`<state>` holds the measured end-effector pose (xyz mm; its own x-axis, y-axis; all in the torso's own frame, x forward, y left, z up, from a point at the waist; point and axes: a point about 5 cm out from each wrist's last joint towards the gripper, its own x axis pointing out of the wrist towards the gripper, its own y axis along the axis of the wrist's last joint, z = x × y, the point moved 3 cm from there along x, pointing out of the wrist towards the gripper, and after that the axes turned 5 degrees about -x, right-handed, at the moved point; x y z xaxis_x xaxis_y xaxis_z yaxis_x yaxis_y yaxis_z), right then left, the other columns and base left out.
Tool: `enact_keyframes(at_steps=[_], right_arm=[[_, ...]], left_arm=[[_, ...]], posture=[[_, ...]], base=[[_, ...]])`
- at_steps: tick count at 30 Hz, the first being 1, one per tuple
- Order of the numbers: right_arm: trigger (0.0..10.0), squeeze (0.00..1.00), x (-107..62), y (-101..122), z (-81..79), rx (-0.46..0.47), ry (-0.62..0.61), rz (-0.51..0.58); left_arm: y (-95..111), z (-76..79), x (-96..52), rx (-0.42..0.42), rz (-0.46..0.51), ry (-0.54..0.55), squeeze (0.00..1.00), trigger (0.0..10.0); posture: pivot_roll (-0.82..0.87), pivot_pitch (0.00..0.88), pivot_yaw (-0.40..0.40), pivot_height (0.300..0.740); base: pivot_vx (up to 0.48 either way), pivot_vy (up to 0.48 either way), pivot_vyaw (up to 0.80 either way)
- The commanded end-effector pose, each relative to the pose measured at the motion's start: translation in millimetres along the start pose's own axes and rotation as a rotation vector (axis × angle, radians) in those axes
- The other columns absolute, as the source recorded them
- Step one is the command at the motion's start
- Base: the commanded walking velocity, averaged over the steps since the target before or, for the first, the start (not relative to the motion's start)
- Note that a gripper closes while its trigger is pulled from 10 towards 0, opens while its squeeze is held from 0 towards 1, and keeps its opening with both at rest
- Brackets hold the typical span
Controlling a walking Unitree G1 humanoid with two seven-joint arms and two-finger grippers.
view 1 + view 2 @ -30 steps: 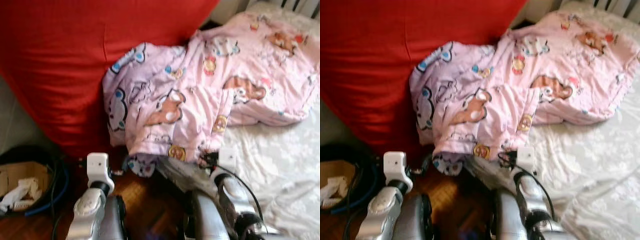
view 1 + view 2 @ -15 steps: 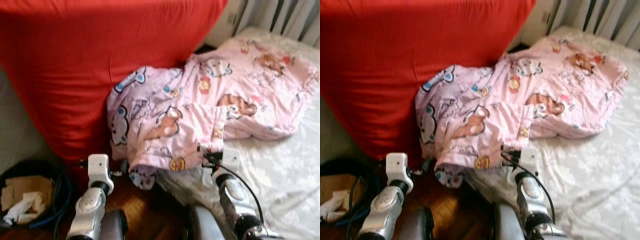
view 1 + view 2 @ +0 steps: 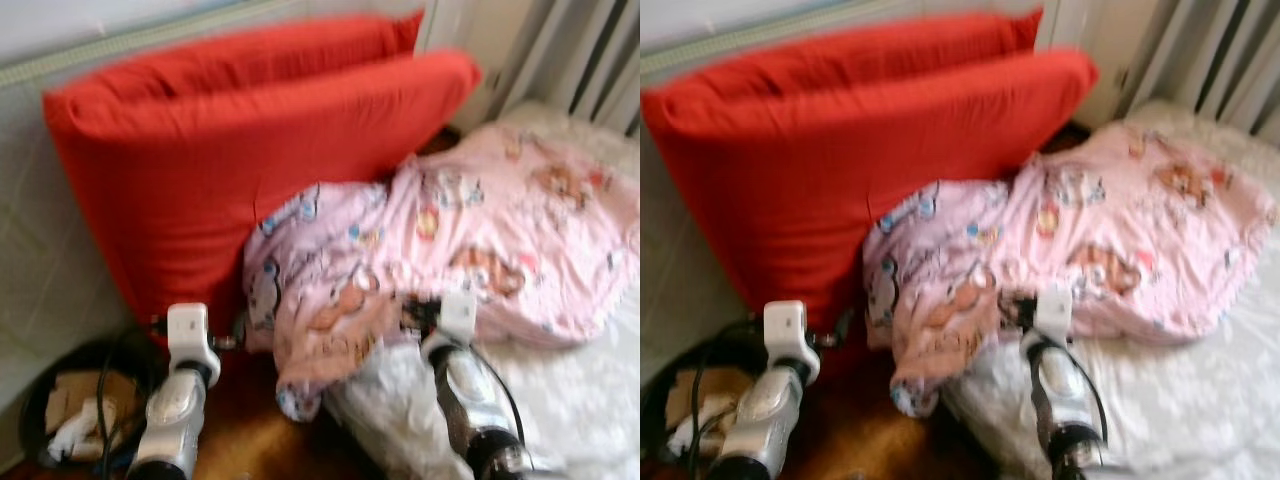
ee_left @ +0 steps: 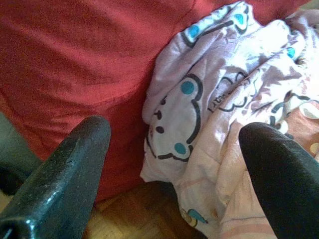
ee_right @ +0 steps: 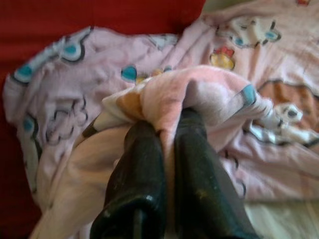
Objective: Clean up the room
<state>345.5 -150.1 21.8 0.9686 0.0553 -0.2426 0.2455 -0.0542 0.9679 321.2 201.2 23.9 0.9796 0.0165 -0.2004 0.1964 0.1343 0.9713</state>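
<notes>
Nearest the robot lies a strip of brown wooden floor point(image 3: 235, 440), and on it, at the left, a dark bin point(image 3: 60, 415) holding cardboard and crumpled white paper, with a dark cable looped over it. To the right a white patterned sheet point(image 3: 590, 400) covers a low bed.

Both silver arms reach forward, the left over the floor, the right over the bed. The left gripper point(image 4: 174, 164) hangs just in front of the cushion's lower edge with its two black fingers point(image 4: 70, 164) spread wide apart, holding nothing — between them show the red fabric, a bear-print fold of the quilt and a bit of floor. The right gripper point(image 5: 167, 134) has its fingers pressed together on a bunched fold of the pink cartoon-print quilt point(image 3: 480, 240), the cloth pinched between them and draped over their tips.

The quilt spills from the bed down toward the floor, its left side touching a big red cushion point(image 3: 230, 170). That cushion stands upright against a pale tiled wall point(image 3: 45, 290). Farther right, beyond the bed, hang pale vertical curtain folds point(image 3: 590, 60) — the head views are blurred.
</notes>
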Motion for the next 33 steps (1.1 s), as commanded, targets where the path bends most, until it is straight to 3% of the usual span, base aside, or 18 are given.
enact_keyframes(at_steps=[1,20,33], right_arm=[[10.0,0.00,1.0,1.2,-1.7,0.005,-0.001,0.002],[10.0,0.00,-2.3,-7.6,0.8,-0.003,-0.018,-0.032],[10.0,0.00,-2.2,-9.5,-2.6,-0.024,-0.010,-0.045]], left_arm=[[-5.3,-5.4,-0.2,-0.008,-0.029,0.022,0.00,10.0],[-8.8,-3.0,0.0,-0.015,-0.025,0.017,0.00,10.0],[-8.1,-3.2,0.0,-0.013,-0.017,0.013,0.00,10.0]], posture=[[0.02,0.017,-0.048,0.740],[0.05,0.032,-0.061,0.740],[0.04,0.031,-0.060,0.740]], base=[[0.000,0.000,0.00],[0.000,0.000,0.00],[-0.259,0.000,0.00]])
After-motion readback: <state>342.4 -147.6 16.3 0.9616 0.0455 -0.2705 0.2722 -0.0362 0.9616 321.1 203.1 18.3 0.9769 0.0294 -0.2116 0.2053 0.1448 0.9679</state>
